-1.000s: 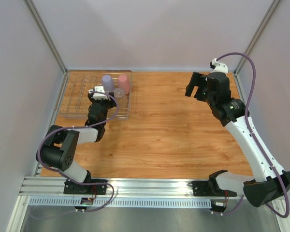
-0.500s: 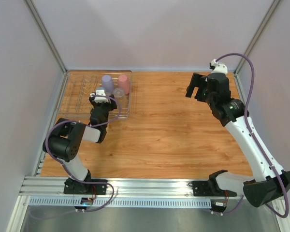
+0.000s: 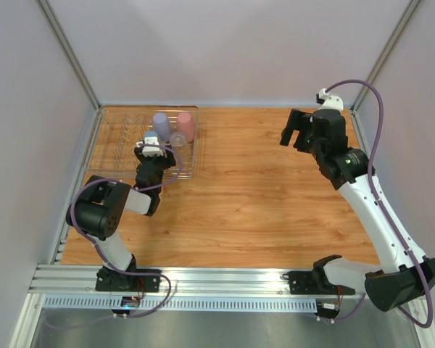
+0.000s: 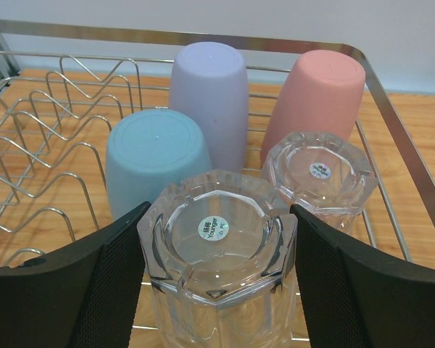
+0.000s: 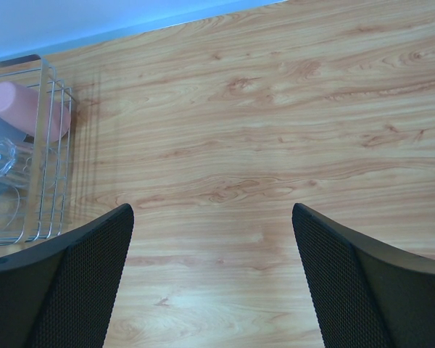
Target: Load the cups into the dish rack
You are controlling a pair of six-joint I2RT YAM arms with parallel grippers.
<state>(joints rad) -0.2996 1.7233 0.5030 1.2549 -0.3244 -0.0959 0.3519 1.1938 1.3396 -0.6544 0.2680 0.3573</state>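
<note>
The dish rack (image 4: 400,138) is a wire rack at the table's far left (image 3: 109,148). Standing upside down in its right end are a lavender cup (image 4: 209,94), a pink cup (image 4: 319,90), a blue cup (image 4: 156,156) and a clear faceted tumbler (image 4: 319,174). My left gripper (image 4: 217,214) is opening around a second clear tumbler (image 4: 217,254), upside down, in front of the blue cup, inside the rack. My right gripper (image 5: 212,210) is open and empty above bare wood at the far right (image 3: 297,134).
The rack's left part holds only wire prongs (image 4: 43,138). Grey walls close in the table on three sides. An aluminium rail (image 3: 225,279) runs along the near edge. In the right wrist view the rack's right end (image 5: 54,167) shows at the left.
My left gripper has moved down slightly, and its forearm has swung closer to the rack. The right arm has barely moved.
</note>
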